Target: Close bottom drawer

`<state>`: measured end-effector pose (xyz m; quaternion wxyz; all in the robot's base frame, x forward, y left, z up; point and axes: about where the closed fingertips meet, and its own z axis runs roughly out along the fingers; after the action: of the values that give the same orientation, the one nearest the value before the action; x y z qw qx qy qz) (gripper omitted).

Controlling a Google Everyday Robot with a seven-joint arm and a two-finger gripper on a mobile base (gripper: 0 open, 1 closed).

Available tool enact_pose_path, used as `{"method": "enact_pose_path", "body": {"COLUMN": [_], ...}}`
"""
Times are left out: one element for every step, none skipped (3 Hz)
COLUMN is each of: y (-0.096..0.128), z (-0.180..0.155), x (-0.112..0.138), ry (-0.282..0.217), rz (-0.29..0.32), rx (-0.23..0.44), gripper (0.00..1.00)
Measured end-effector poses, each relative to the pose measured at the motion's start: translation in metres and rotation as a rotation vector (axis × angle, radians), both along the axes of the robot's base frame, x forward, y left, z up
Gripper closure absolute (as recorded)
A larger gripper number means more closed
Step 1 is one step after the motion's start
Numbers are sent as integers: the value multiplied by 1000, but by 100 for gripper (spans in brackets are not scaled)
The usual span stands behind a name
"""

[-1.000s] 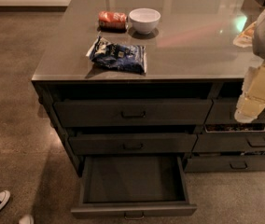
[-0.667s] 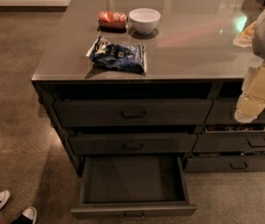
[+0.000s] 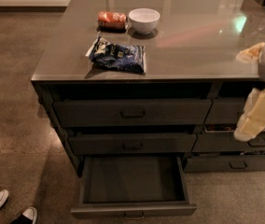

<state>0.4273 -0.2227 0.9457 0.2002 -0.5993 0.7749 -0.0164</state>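
Observation:
The bottom drawer (image 3: 133, 210) is the lowest of the wide dark grey stack. It is pulled far out, with its plain dark inside open to view and a small pull handle on its front panel. The two wide drawers above it, the top one (image 3: 132, 112) and the middle one (image 3: 132, 143), are pushed in. My gripper (image 3: 258, 113) is the pale arm end at the right edge of the camera view. It hangs in front of the narrower drawer column, up and to the right of the open drawer and apart from it.
The grey countertop (image 3: 188, 55) carries a blue snack bag (image 3: 118, 56), a white bowl (image 3: 143, 19) and a red-orange packet (image 3: 112, 19). Narrow drawers (image 3: 226, 146) stand at the right. A person's shoes (image 3: 16, 209) are on the floor at the bottom left.
One of the person's shoes at the bottom left has come slightly further into view. The drawer has not moved, but my gripper has moved down a little.

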Motion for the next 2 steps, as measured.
{"method": "enact_pose_path", "body": {"y": [-11,-14], "z": [-65,-141], "x": [-11,-15], "ry": [-10,-15], "rz": [9,18], "rx": [133,303], "gripper": [0,0]}}
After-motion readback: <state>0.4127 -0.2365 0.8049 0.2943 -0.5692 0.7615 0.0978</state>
